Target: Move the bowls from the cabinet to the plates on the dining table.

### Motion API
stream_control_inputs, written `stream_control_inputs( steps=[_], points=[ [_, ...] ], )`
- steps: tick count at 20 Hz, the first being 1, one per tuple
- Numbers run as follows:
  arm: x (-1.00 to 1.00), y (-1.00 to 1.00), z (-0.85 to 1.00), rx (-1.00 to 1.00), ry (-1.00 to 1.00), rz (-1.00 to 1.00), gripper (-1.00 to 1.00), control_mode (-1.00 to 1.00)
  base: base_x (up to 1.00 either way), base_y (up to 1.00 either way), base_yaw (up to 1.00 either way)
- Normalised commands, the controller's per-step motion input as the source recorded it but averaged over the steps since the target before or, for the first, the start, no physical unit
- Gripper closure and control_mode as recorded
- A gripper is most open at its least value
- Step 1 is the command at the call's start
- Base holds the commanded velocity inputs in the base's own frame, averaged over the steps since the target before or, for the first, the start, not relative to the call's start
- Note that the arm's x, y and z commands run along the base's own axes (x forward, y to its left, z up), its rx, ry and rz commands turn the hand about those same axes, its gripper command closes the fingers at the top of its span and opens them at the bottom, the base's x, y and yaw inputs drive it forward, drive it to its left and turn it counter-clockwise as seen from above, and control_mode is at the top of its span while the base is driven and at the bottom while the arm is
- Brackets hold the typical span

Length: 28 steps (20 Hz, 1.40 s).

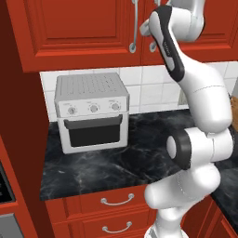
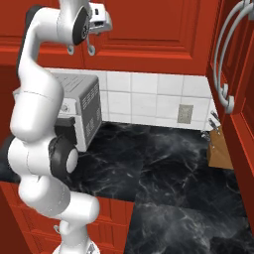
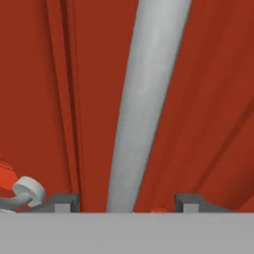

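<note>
Red cabinet (image 1: 83, 32) doors are closed; the tool (image 3: 121, 204) straddles its silver handle (image 3: 144, 99), fingers apart.

Flanking rear views; close-up on handle (image 3: 144, 99)

The white arm (image 1: 200, 116) is raised high from its base, with the elbow bent and the forearm stretched upward. The gripper (image 3: 126, 203) is held level at the top of the reach, and its two dark fingertips (image 3: 63, 202) are set apart, not closed together.
</note>
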Motion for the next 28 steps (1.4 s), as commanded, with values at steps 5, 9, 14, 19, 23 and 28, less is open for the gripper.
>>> stream_control_inputs(
  steps=[5,9,14,19,23,28],
  points=[
    [0.25,0.0,-0.26,0.12,-0.01,-0.12,1.0,-1.0,0.0,0.0,0.0],
    [0.53,0.05,-0.53,0.21,0.03,-0.07,1.0,-1.0,0.0,0.0,0.0],
    [0.21,0.07,-0.49,0.25,0.11,0.03,1.0,-1.0,0.0,0.0,0.0],
    [-0.98,-0.46,0.13,0.19,-0.05,0.07,1.0,-1.0,0.0,0.0,0.0],
    [-0.98,-0.49,0.31,0.04,-0.19,0.07,1.0,-1.0,0.0,0.0,0.0],
    [-1.0,-0.53,0.3,0.01,-0.22,0.04,1.0,-1.0,0.0,0.0,0.0]
  ],
)
